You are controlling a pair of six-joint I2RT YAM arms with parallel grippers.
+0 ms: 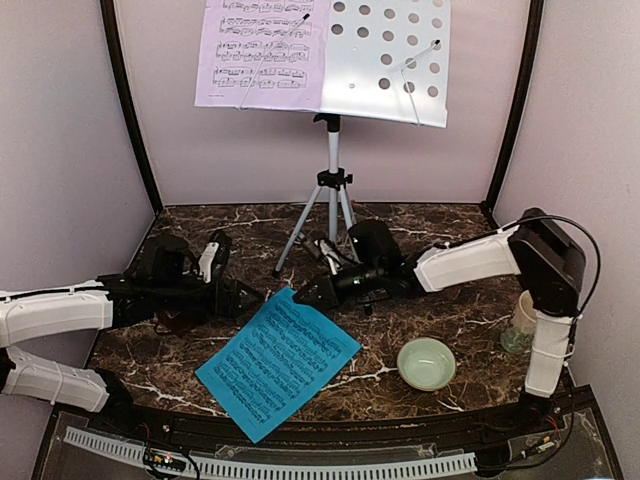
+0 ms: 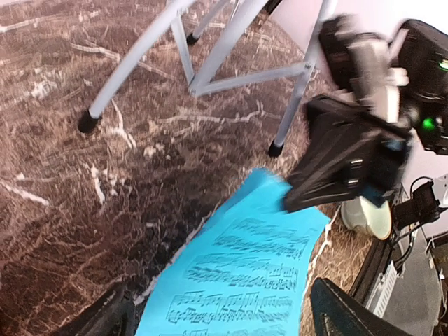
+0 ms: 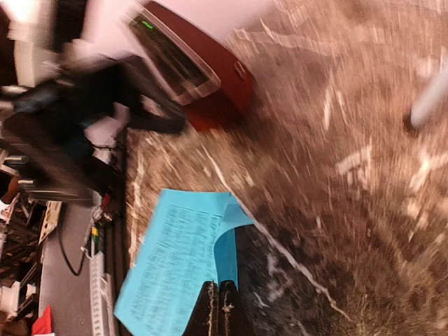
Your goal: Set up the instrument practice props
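Observation:
The silver tripod music stand (image 1: pixel 333 190) stands at the back, and its white perforated desk (image 1: pixel 395 60) holds the lavender page (image 1: pixel 260 50) on its left half. The cyan page (image 1: pixel 278 360) is held up over the table at the front. My right gripper (image 1: pixel 303 293) is shut on the cyan page's far edge (image 3: pixel 241 231), which curls up at the fingertips (image 3: pixel 218 285). My left gripper (image 1: pixel 245 297) is open and empty, its fingers spread above the cyan page (image 2: pixel 238 280). The reddish-brown metronome (image 3: pixel 203 77) stands by the left arm and is mostly hidden in the top view.
A pale green bowl (image 1: pixel 426 362) sits at the front right. A cream mug (image 1: pixel 520 322) stands by the right arm's base. The tripod's feet (image 2: pixel 87 122) rest on the dark marble table (image 1: pixel 420 230). Pale walls close in the back and sides.

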